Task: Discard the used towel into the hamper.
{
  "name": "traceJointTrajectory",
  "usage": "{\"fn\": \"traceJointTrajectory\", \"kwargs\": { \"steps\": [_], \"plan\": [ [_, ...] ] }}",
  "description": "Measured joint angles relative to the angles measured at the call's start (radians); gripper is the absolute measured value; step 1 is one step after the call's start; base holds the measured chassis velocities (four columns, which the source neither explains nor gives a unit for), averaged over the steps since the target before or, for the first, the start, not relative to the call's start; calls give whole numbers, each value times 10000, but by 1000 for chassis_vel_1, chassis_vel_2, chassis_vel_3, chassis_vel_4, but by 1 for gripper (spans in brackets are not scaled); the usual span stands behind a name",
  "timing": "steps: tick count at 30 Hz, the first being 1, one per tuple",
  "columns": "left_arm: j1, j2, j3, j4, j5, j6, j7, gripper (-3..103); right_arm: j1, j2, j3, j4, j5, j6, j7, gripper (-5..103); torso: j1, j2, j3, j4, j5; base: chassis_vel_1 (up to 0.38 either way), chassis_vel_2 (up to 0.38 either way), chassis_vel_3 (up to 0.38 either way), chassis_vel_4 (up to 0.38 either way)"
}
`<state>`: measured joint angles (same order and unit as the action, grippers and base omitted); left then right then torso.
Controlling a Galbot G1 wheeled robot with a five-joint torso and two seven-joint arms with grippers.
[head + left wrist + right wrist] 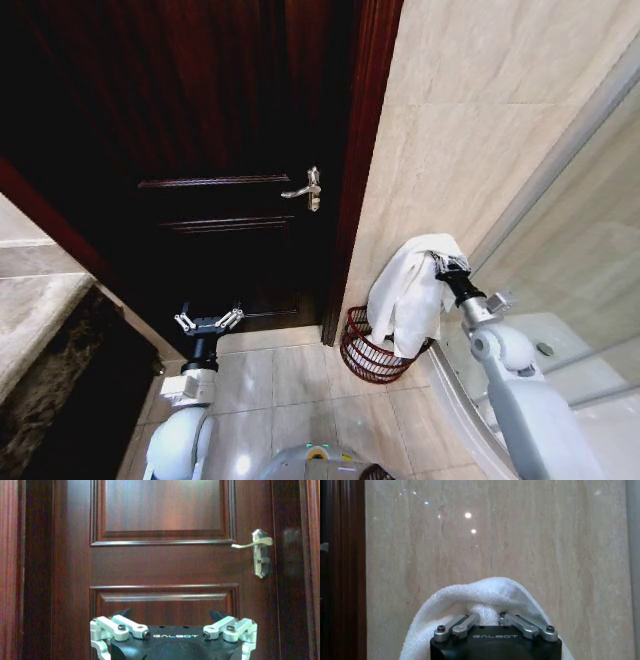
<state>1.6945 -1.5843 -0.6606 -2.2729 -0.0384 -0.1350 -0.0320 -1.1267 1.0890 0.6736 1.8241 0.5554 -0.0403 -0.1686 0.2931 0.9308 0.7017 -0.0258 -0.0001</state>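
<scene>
hanging limp from right hand (447, 262), white towel (408, 295) drapes above hamper (366, 352).

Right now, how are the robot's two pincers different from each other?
The right pincer is shut on the white towel, while the left pincer is open and holds nothing. The right pincer is raised above the hamper beside the tiled wall; the left pincer sits lower, facing the dark wooden door. Both are silver-fingered on a black body.
</scene>
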Motion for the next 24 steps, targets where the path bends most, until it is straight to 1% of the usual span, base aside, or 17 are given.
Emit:
{"fn": "traceJointTrajectory", "kwargs": {
  "steps": [5,6,8,10,12,16,18,21,22,24],
  "plan": [
    [53,-52,27,-62,29,-8,1,100,-13,77,-134,-447,-3,127,-334,9,14,26,15,0,0,0,0,0,0],
    [54,-60,33,-65,39,-10,2,100,50,128,-233,-772,-12,201,-537,9,18,35,20,-1,1,0,0,0,0],
    [53,-75,38,-70,59,-14,6,100,285,215,-398,-1356,-24,427,-691,9,26,44,28,0,6,0,0,0,0],
    [53,-76,38,-72,59,-15,7,100,308,223,-413,-1403,-25,437,-696,9,26,44,29,0,6,0,0,0,0],
    [61,-98,27,-115,70,-19,12,100,542,284,-557,-1983,-17,463,-753,9,33,61,35,3,0,0,0,0,0],
    [74,-136,9,-122,77,-50,13,100,561,323,-651,-2392,-78,527,-859,9,36,70,40,2,0,0,0,0,0],
    [76,-202,18,-96,155,-92,14,100,498,405,-851,-2910,-185,726,-904,9,38,77,44,0,2,0,0,0,0],
    [69,-230,37,-69,194,-100,18,100,471,466,-943,-3174,-252,865,-915,9,40,80,46,1,2,0,0,0,0],
    [53,-243,62,-55,233,-106,24,100,443,585,-1087,-3667,-368,1098,-918,9,44,85,49,1,2,0,0,0,0],
    [51,-244,64,-54,243,-107,26,100,430,613,-1115,-3775,-387,1128,-918,9,45,86,50,0,3,0,0,0,0]
  ]
}}
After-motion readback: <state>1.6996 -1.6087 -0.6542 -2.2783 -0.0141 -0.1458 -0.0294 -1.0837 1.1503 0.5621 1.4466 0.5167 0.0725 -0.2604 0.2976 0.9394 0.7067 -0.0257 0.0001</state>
